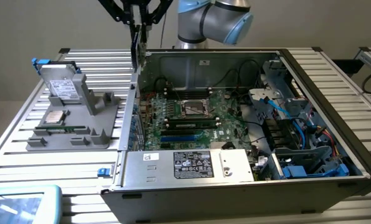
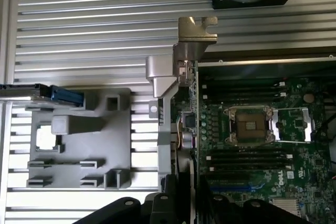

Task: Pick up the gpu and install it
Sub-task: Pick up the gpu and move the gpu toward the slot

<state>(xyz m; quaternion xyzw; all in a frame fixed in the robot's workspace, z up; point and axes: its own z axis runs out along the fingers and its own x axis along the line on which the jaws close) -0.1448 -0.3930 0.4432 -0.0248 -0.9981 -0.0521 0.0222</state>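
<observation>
The gpu [image 1: 136, 50] hangs upright and edge-on, a thin dark card above the left wall of the open computer case [image 1: 128, 112] in the exterior view. My gripper [image 1: 135, 22] is shut on its upper edge. In the wrist view the gpu [image 2: 182, 129] runs as a narrow strip from between my fingers [image 2: 163, 205], with its silver bracket [image 2: 195, 35] at the far end. It sits over the case's edge, beside the motherboard [image 2: 252, 145]. The motherboard's blue slot [image 1: 179, 138] lies bare below, well apart from the card.
A grey fixture [image 1: 101, 135] on the slatted table [image 1: 24, 158] holds a silver hard drive [image 1: 64, 86], a processor [image 1: 55, 116] and a memory stick [image 1: 64, 129]. The power supply [image 1: 192, 165] fills the case's near end; cables and blue drive bays [image 1: 297, 140] crowd its right side.
</observation>
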